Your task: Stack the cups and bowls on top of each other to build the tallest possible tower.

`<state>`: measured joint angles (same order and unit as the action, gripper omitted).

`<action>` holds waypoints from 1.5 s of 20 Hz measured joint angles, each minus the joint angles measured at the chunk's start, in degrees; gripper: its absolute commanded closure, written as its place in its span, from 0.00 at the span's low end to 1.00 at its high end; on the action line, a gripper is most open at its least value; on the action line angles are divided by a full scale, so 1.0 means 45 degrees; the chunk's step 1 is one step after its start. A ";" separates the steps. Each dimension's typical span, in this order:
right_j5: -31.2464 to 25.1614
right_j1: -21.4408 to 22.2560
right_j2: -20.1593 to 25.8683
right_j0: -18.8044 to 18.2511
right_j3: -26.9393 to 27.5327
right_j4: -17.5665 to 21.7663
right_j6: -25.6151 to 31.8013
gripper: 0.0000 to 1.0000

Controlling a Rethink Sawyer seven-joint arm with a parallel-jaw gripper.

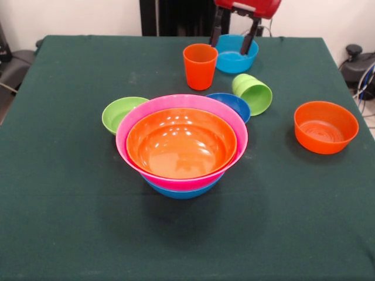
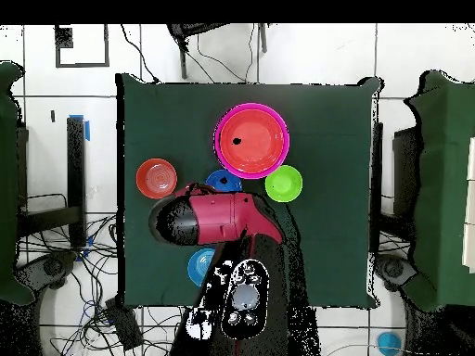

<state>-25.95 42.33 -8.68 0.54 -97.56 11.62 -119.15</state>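
Note:
The tower [image 1: 181, 146] stands mid-table: a large orange bowl in a pink bowl on a blue bowl; it also shows in the overhead view [image 2: 251, 141]. My gripper [image 1: 234, 34] hangs open high above mid-table, with its fingers spread short of the light blue bowl [image 1: 236, 57]. An orange cup [image 1: 200, 65] stands upright to the left of that bowl. Two lime green cups [image 1: 253, 92] lie nested on their side. A dark blue bowl [image 1: 231, 104] sits just behind the tower. A lime green bowl [image 1: 122, 113] touches the tower's left side. A smaller orange bowl [image 1: 326, 126] sits alone at the right.
The table has a dark green cloth [image 1: 64, 211]. In the overhead view the red arm [image 2: 209, 220] covers the cups and part of the light blue bowl [image 2: 198, 267]. The orange bowl [image 2: 156, 178] and the lime green bowl [image 2: 284, 184] show either side of it.

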 measured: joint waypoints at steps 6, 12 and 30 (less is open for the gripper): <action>0.0000 -0.0871 -0.1006 0.0325 0.0704 -0.0348 -0.0189 0.00; -0.0209 -0.1813 -0.1995 0.0831 0.1538 -0.0841 -0.0518 0.00; -0.0508 -0.1783 -0.1855 0.0508 0.2560 -0.1867 -0.1562 0.00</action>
<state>-28.23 34.30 -17.03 2.83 -86.04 3.22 -126.18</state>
